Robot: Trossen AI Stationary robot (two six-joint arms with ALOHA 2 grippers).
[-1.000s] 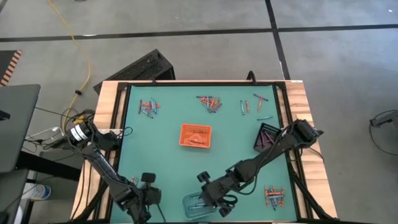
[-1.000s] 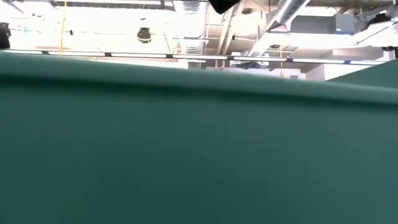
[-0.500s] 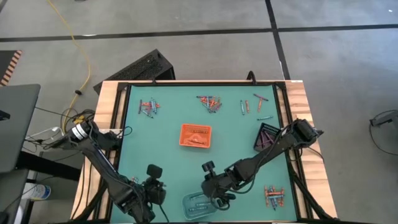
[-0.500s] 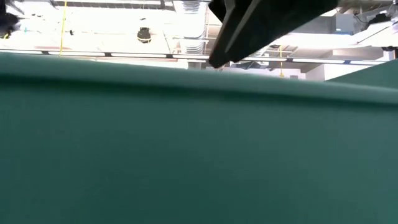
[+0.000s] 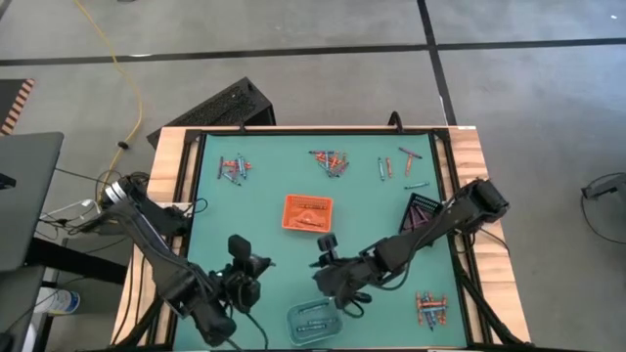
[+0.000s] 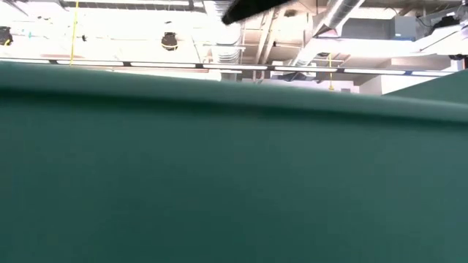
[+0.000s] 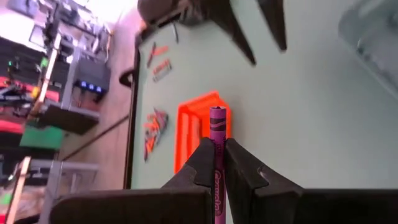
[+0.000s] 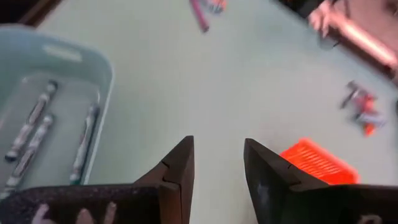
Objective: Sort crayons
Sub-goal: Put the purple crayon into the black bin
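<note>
Gripping a purple crayon (image 7: 217,149) upright between closed fingers (image 7: 239,171), left gripper (image 5: 249,277) hangs over the green table (image 5: 254,210) near its front edge. Orange tray (image 5: 308,213) sits mid-table. Clear tray (image 8: 59,81), front centre, holds several grey crayons (image 8: 28,134). Right gripper (image 8: 217,165) just behind that tray, fingers apart, holding nothing. Loose crayon clusters (image 5: 331,161) lie along the far side; another cluster (image 5: 430,309) sits at front right. Black tray (image 5: 421,213) at right.

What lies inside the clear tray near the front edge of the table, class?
The clear tray holds three blue-grey crayons lying lengthwise on its floor. The near end is cut off behind the right pincer, so more may sit there.
</note>
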